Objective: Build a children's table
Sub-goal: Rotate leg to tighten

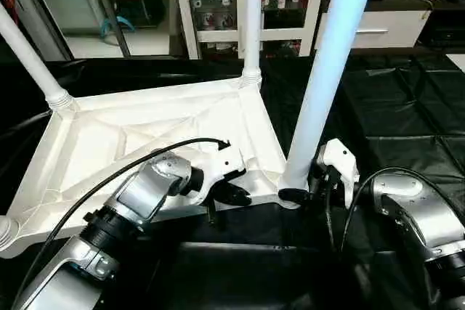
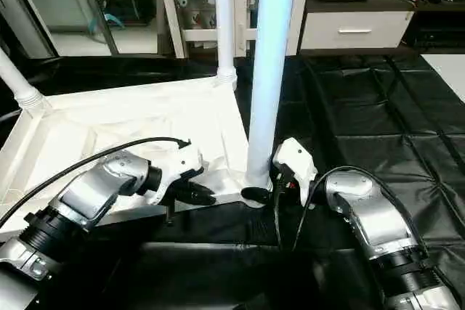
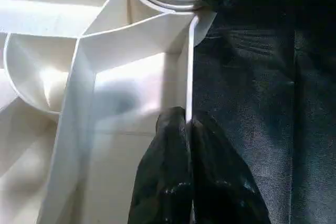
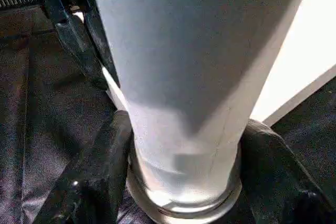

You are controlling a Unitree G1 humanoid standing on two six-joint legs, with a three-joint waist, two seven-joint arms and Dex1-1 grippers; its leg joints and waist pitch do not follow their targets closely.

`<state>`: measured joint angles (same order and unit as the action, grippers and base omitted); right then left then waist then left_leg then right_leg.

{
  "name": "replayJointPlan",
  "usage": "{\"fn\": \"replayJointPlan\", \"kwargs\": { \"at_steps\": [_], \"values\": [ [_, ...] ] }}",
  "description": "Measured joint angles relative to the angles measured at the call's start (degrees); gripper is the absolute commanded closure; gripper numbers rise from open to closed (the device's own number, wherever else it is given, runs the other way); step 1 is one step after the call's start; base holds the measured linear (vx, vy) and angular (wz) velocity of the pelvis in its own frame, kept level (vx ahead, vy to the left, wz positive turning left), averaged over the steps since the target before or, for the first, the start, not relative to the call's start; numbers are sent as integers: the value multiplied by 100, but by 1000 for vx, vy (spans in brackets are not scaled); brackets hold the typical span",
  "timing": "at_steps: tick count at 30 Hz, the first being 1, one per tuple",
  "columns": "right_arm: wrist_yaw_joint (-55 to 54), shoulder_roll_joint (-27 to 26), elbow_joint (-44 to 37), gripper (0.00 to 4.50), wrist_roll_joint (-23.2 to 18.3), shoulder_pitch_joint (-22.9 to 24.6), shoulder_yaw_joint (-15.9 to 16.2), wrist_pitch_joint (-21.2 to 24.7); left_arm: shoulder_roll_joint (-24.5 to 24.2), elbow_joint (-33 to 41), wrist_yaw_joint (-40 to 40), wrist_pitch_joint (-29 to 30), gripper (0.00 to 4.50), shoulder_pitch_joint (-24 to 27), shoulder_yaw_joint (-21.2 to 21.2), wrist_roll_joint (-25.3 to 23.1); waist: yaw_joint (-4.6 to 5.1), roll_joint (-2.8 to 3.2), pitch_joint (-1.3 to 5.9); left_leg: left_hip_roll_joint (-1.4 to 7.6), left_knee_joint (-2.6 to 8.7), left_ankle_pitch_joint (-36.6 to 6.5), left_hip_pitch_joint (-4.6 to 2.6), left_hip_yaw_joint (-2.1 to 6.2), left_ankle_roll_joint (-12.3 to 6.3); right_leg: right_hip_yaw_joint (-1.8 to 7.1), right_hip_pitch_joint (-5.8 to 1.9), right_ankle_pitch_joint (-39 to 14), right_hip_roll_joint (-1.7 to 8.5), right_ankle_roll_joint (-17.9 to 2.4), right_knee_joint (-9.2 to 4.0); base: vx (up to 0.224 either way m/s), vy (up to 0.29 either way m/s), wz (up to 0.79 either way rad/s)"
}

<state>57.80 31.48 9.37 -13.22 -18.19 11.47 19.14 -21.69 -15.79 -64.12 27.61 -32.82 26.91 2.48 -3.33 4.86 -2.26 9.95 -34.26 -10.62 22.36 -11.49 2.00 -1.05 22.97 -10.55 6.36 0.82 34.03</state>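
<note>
Well, head views: I saw the table top point(image 1: 145, 143) lying underside up on the black sheet point(image 1: 407, 121), three legs standing in its corner sockets.
Near leg: the leg point(image 1: 327, 70) nearest me rose from the near right corner, with the right gripper point(image 1: 299, 195) at its base.
Open room: the sheet lay bare to the right of that leg; a white cabinet point(image 1: 218, 5) stood well behind the far edge.
Left wrist view: my left gripper point(image 3: 188, 129) had its fingers pinched shut on the top's thin side rim point(image 3: 189, 66), one finger inside, one outside.
Right wrist view: the right fingers point(image 4: 100, 177) stood apart on either side of the leg's foot point(image 4: 184, 129) at the socket collar; I couldn't tell whether they pressed it.
Writing: I could read none.
</note>
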Motion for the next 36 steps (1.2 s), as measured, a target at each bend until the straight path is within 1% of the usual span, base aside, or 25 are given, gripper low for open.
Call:
{"fn": "replayJointPlan", "kwargs": {
  "at_steps": [3, 5, 6, 7, 8, 11, 12, 14, 17, 18, 21, 24, 26, 30, 31, 32, 34, 36],
  "values": [
    [-64, -110, 70, 185, 39, -4, -26, -65, 33, -1, 31, -3, 450, 12, -16, 3, 4, 0, 0, 0, 0, 0, -3, 0, 0, 1, -1, 0, 0, 0, 2, 0, 0, 0],
    [-382, -368, 296, 185, 61, -61, -128, -106, 79, -82, 176, -4, 450, 11, -98, -13, 49, -8, 4, 0, -2, 0, -8, 0, 0, 2, -1, 1, -2, -1, 9, 0, 0, 0],
    [-755, -636, 510, 185, 87, -163, -208, -111, 165, -220, 338, -5, 450, -4, -200, -43, 113, -8, 4, 1, -2, 0, -13, 0, 1, 2, -1, 6, -2, -8, 11, 0, 0, 0],
    [-1014, -781, 609, 185, 120, -225, -243, -110, 226, -315, 443, -5, 450, -37, -243, -73, 154, -7, 3, 0, -4, 1, -12, 0, 1, 2, 5, 9, -2, -12, 11, 0, 0, 0],
    [-1194, -865, 668, 185, 147, -246, -276, -111, 270, -365, 523, -5, 450, -80, -249, -108, 165, -7, 3, 0, -4, 1, -13, 1, 2, 1, 5, 10, -2, -13, 10, 0, 0, 0],
    [-1896, -1281, 911, 186, 196, -366, -441, -98, 560, -703, 853, -44, 450, -145, -455, -110, 198, -10, 4, 0, -2, 0, -24, 2, 2, 2, 2, 10, -3, -13, 8, 0, 0, 0],
    [-2390, -1520, 1111, 186, 277, -510, -568, -84, 766, -973, 1116, -64, 450, -245, -591, -121, 219, -11, 4, -1, -4, 1, -23, 2, 3, 2, 5, 11, -3, -13, 12, 0, 0, 0],
    [-3078, -1822, 1340, 186, 392, -672, -672, -99, 990, -1302, 1448, -103, 450, -398, -689, -123, 232, -10, 4, -2, -3, 1, -22, 2, 3, 3, 6, 11, -3, -12, 8, 0, 0, 0],
    [-4176, -2225, 1648, 186, 569, -893, -859, -138, 1415, -1818, 2035, -216, 450, -646, -847, -130, 219, -14, 7, -8, -3, 1, -22, 3, 3, 9, 0, 11, -2, -12, 5, 0, 0, 0],
    [-4518, -2308, 1732, 186, 673, -954, -869, -118, 1550, -1993, 2228, -272, 450, -742, -880, -139, 205, -11, 9, -10, -3, 1, -22, 3, 3, 11, -3, 11, -1, -13, 2, 0, 0, 0],
    [-5525, -2615, 1962, 186, 863, -1128, -1029, -226, 1929, -2521, 2835, -585, 450, -943, -978, -166, 116, -6, 14, -15, -2, 0, -19, 3, 3, 13, -9, 11, 2, -13, 0, 0, 0, 0],
    [-6084, -2782, 2108, 186, 960, -1185, -1116, -377, 2134, -2877, 3092, -867, 450, -1058, -1034, -219, 39, 4, 20, -18, 1, 0, -17, 2, 2, 12, -15, 9, 6, -10, -9, 0, 0, 0],
    [-6126, -2807, 2160, 186, 992, -1190, -1119, -453, 2152, -2954, 3096, -968, 450, -1066, -1054, -222, 26, 6, 21, -18, 1, 0, -17, 3, 2, 12, -16, 9, 6, -10, -12, 0, 0, 0],
    [-5899, -2830, 2220, 186, 947, -1150, -1189, -721, 2074, -2952, 2967, -1060, 450, -1065, -1020, -257, 42, 23, 16, -16, 7, 0, -15, 5, 2, 9, -11, 7, 5, -5, -14, 0, 0, 0],
    [-5833, -2798, 2188, 130, 944, -1110, -1171, -768, 2049, -2940, 2911, -1070, 450, -1065, -1016, -257, 47, 28, 14, -16, 10, 0, -13, 5, 3, 9, -9, 7, 5, -5, -13, 0, 0, 0],
    [-5752, -2758, 2139, 116, 947, -1073, -1144, -790, 2024, -2929, 2843, -1091, 450, -1064, -1005, -259, 47, 33, 12, -16, 12, 0, -12, 5, 3, 8, -8, 5, 5, -2, -14, 0, 0, 0],
    [-5518, -2624, 1970, 110, 956, -959, -1041, -795, 1953, -2867, 2709, -1136, 450, -1039, -980, -264, 49, 34, 11, -13, 16, 0, -3, 6, 3, 4, 3, 3, 3, 2, -14, 0, 0, 0],
    [-5229, -2480, 1773, 82, 929, -820, -981, -773, 1829, -2694, 2524, -1140, 450, -956, -942, -261, 57, 36, 10, -10, 16, 0, 6, 7, 3, 1, 12, 0, 0, 7, -13, 0, 0, 0]
  ]
}}
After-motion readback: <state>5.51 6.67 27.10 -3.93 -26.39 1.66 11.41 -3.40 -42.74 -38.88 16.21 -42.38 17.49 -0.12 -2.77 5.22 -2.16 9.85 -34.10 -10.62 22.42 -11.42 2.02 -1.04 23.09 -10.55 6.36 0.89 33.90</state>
